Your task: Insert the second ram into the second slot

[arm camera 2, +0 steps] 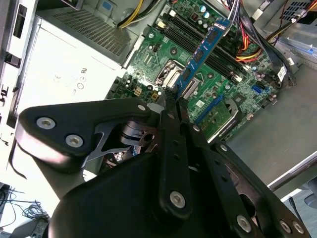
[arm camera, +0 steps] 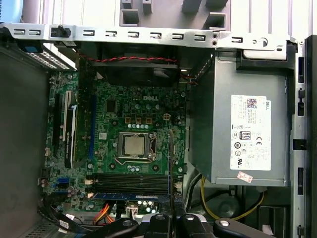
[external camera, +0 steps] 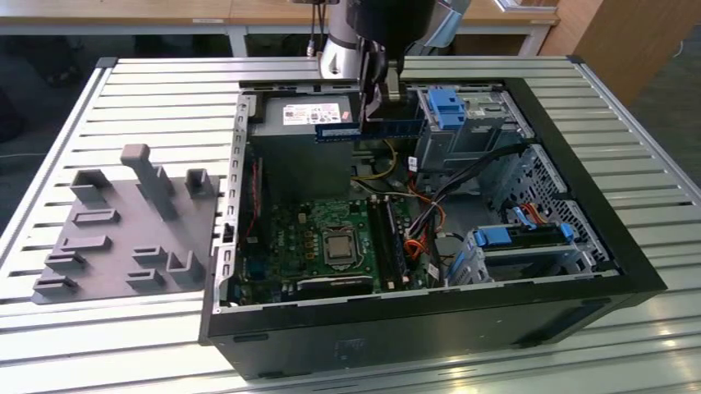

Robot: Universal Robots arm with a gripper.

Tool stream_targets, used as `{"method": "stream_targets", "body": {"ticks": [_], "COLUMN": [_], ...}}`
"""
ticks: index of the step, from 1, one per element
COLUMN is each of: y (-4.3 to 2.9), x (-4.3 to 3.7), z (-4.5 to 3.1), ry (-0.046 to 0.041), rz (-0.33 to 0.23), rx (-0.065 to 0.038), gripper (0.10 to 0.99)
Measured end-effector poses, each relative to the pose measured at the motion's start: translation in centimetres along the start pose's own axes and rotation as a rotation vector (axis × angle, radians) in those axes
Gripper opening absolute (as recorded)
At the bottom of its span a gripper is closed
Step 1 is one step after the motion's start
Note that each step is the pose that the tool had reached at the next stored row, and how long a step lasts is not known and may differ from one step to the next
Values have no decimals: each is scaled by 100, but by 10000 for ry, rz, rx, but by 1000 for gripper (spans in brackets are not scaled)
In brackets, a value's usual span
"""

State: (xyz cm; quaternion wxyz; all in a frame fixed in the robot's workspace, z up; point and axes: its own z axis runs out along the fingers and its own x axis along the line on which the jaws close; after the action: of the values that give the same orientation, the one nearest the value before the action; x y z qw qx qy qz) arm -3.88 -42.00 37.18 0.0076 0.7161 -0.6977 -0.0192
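From my station the jaws read as closed on the second ram. They pinch the blue stick's flat faces near its upper edge and hang from the arm. In the second wrist view the stick runs straight out from between the black fingertips, chips facing the camera. It is held level in the air, clear of everything beneath. In the exterior view it sits over the corner of the power supply on the exterior view's right. Below and beside the power supply lies the green motherboard, with the processor socket near its middle. The memory slots run away from the power supply along the board's edge. The stick's long side lies across their line rather than along it, well above them. In the first wrist view the slots show as dark parallel bars, one end toward the power supply. I cannot tell whether any of them is filled. Orange and red cables bunch just past the slots, farther from the power supply. One blue drive-bay clip stands close beside the power supply, another well away from it. The open black case holds all this and rests on the slatted counter. A grey pegged fixture sits outside the case, well apart from the power supply.
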Motion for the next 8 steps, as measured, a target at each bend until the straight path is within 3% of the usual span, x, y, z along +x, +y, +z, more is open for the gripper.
{"method": "stream_targets", "body": {"ticks": [8], "y": [2], "x": [70], "z": [-1], "ry": [0], "rz": [0], "rx": [0], "gripper": [137]}}
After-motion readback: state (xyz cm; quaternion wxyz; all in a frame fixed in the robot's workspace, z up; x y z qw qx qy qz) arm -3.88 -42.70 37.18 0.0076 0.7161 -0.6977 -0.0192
